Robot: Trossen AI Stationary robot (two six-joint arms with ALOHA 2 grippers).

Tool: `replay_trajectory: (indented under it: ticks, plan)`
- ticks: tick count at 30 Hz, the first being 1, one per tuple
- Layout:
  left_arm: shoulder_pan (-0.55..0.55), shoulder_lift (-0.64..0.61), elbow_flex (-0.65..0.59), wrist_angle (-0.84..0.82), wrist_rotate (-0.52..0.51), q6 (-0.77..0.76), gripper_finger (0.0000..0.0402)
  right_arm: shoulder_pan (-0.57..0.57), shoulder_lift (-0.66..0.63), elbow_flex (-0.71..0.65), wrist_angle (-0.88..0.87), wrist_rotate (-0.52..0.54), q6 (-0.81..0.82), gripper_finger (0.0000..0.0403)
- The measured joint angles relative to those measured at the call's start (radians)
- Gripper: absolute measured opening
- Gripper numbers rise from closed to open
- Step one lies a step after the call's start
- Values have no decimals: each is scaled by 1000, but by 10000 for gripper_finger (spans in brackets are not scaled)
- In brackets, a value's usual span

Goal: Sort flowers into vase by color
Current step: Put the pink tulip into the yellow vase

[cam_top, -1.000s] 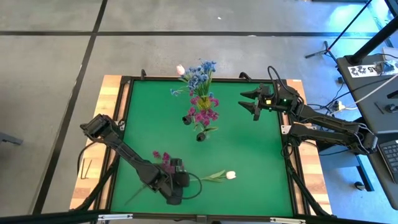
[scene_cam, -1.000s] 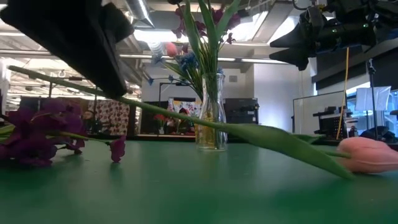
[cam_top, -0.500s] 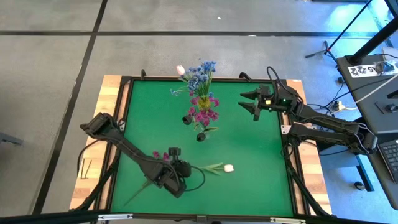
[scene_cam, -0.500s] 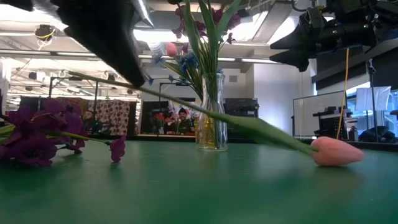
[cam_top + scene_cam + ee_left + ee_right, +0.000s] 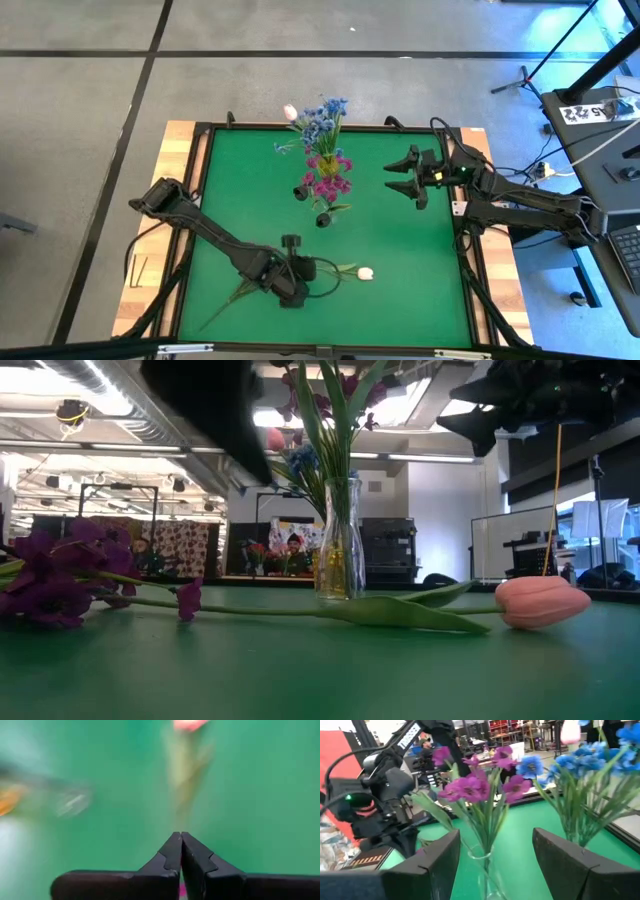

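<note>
1. Two robot arms are seen over the green desk [image 5: 400, 250].
2. Two glass vases are counted.
3. One tulip [image 5: 366, 272] is seen lying on the desk.
4. One loose magenta spray [image 5: 50, 575] is seen lying on the desk.
5. Blue sprays [image 5: 322, 120] and magenta sprays [image 5: 325, 180] are seen standing upright; their number cannot be told.

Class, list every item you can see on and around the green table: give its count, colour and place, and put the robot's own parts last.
Vases: at least two, clear glass, mid-table.
Blue sprays: one bunch, blue, in a far vase.
Magenta sprays: one bunch, magenta, in a middle vase.
Tulip in vase: one, white-pink, far edge.
Loose tulip: one, pink bud, green stem, lying near the front.
Loose magenta spray: one, lying front-left.
Table: one, green top, wooden border.
Left gripper: shut, by the loose tulip's stem.
Right gripper: open, raised right of the vases.
</note>
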Motion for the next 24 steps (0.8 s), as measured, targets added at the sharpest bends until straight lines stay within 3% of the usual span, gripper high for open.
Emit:
replay_trajectory:
  ticks: [4,14,24]
  plan:
    - [6,20,0,170,161,103,14,47,0,0,-5,55,-22,248]
    - [64,125,-1,193,246,140,74,116,2,0,-6,108,-24,248]
    - [154,132,-1,196,282,189,118,118,4,0,-7,109,-17,248]
